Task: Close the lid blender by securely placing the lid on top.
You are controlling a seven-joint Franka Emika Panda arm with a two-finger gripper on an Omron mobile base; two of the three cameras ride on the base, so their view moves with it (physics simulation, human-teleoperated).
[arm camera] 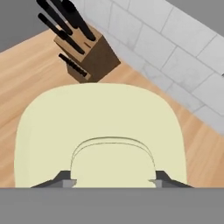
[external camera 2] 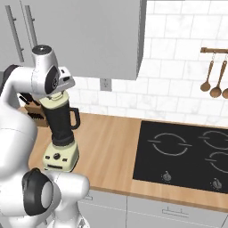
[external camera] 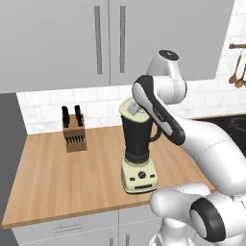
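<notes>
The blender stands on the wooden counter, a dark tapered jar with a side handle on a cream base with a black dial. It also shows in the right base view. The pale cream lid lies at the jar's mouth, slightly tilted; whether it touches the rim I cannot tell. In the hand view the lid spreads wide, and my gripper is shut on its raised centre knob, one dark fingertip on each side. My hand hangs directly above the jar.
A wooden knife block stands left of the blender by the tiled wall. A black cooktop lies to the right, with wooden spoons hanging above it. Upper cabinets overhang the counter.
</notes>
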